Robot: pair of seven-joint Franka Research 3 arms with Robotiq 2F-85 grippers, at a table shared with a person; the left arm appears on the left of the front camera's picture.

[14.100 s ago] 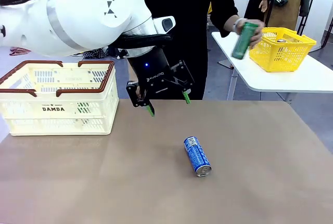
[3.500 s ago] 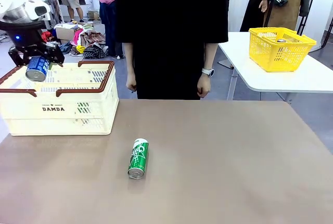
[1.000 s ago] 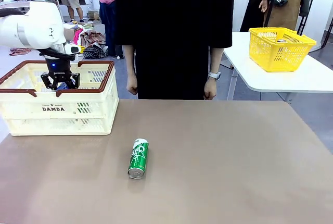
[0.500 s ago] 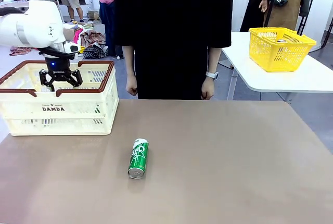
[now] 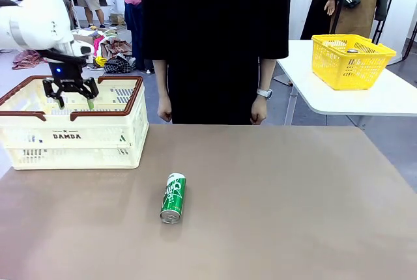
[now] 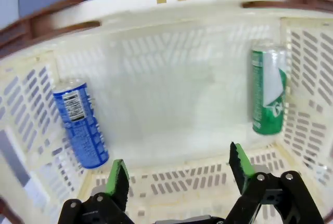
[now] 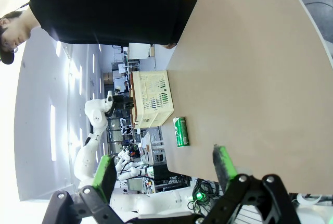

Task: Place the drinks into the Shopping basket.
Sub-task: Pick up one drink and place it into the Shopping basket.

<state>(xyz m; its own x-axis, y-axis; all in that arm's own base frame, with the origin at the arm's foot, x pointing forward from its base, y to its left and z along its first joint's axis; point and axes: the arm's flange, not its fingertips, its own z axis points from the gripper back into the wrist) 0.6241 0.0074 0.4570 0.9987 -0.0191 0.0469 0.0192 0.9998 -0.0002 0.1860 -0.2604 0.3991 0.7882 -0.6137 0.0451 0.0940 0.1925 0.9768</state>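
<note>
The cream Shopping basket (image 5: 39,138) with a brown rim stands at the table's far left. My left gripper (image 5: 76,103) hangs open just above its rim, holding nothing. In the left wrist view the left gripper (image 6: 179,169) looks down into the basket (image 6: 156,78). A blue can (image 6: 80,130) lies along one wall and a green can (image 6: 268,96) along the opposite wall. Another green can (image 5: 173,197) lies on its side on the brown table, near the middle front. The right wrist view shows my right gripper (image 7: 164,165) open and empty, far from that can (image 7: 181,131).
A person in black stands at the table's far edge, hands (image 5: 164,107) hanging at their sides. A yellow basket (image 5: 352,65) sits on a white side table at the back right. The brown tabletop (image 5: 293,195) is bare to the right of the can.
My left gripper has opened fully and risen from inside the basket to just above its rim. The green can on the table has not moved since it was put there.
</note>
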